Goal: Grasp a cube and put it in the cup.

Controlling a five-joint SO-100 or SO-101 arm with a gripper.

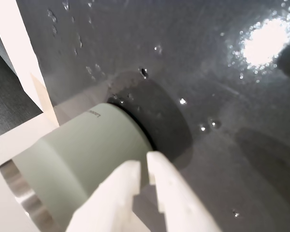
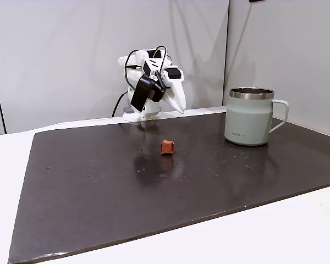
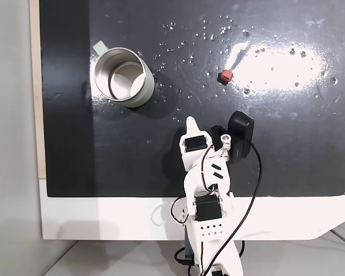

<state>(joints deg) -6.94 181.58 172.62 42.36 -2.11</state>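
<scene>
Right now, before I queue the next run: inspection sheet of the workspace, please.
Surface: dark glossy mat on a white table; strong glare and small specks or droplets on the mat in the top-down fixed view.
Job's things: cube lies alone mid-mat, ungrasped; cup stands upright and looks empty from above, handle pointing away from the arm.
Clutter: nothing seen.
Gripper: gripper is raised off the mat, holds nothing, fingers nearly closed with a narrow gap, aimed toward the cup.
Cables: black cable loops along the arm down to its base.
Surroundings: plain pale wall panels behind.
</scene>
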